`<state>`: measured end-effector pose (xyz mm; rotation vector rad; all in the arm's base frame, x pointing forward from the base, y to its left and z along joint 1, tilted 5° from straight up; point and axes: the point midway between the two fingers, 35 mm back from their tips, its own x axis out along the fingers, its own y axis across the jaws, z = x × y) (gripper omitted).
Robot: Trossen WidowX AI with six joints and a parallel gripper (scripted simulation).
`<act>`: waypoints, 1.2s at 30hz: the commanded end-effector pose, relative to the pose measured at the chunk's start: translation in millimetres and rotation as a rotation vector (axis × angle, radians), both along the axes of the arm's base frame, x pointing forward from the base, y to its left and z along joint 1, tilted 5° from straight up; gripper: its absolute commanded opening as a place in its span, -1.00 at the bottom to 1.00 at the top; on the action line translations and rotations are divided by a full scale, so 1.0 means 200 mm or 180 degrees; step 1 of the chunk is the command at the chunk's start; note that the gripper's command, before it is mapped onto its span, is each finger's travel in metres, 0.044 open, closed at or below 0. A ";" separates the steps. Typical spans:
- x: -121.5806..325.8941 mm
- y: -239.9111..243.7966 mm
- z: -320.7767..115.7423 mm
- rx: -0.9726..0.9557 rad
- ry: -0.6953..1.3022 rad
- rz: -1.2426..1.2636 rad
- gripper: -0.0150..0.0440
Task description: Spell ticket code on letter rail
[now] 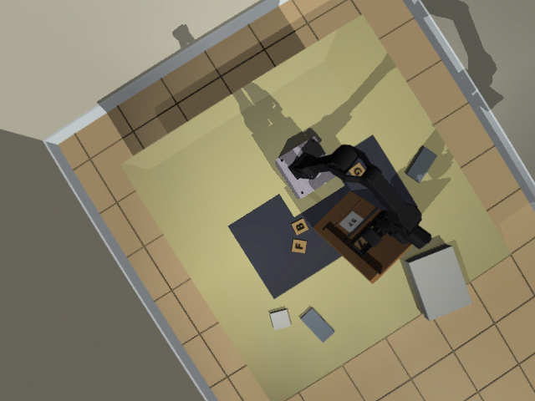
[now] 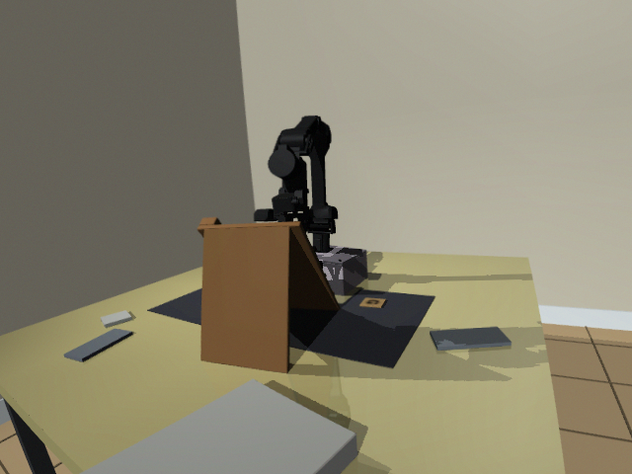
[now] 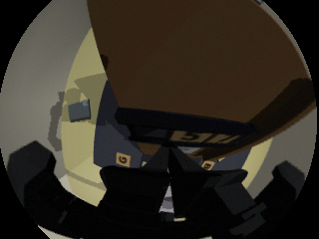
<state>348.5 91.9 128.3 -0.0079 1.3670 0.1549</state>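
Observation:
My gripper (image 3: 166,143) is shut and empty, its tips close to the lower edge of the letter rail (image 3: 184,119), near the left part of the 5 tile. The rail is on the sloped brown board (image 1: 390,255) (image 2: 245,300) (image 3: 199,60). The 5 tile (image 3: 191,136) and the 7 tile (image 3: 226,138) (image 1: 360,244) stand side by side in it, reading 57. The rail's left part is dark and empty. The ticket (image 1: 351,221) reads 57. Loose on the mat lie a B tile (image 1: 298,225) (image 3: 207,165), an F tile (image 1: 298,246) and a G tile (image 1: 357,170) (image 2: 372,302) (image 3: 123,159). The arm hides the 5 from above.
A dark mat (image 1: 259,241) lies under the board. A large pale box (image 1: 439,282) (image 2: 229,434) stands beside the board. One blue-grey slab (image 1: 421,164) (image 2: 469,338) (image 3: 80,111) lies beyond the G; another (image 1: 317,324) (image 2: 99,344) lies near a small white block (image 1: 279,318) (image 2: 116,318).

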 end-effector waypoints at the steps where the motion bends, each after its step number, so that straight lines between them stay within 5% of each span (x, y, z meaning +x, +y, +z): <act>1: 0.01 0.01 -0.02 0.0007 0.0013 -0.0003 -0.49; 36: 0.06 0.01 -0.04 0.0007 0.0011 -0.0003 -0.49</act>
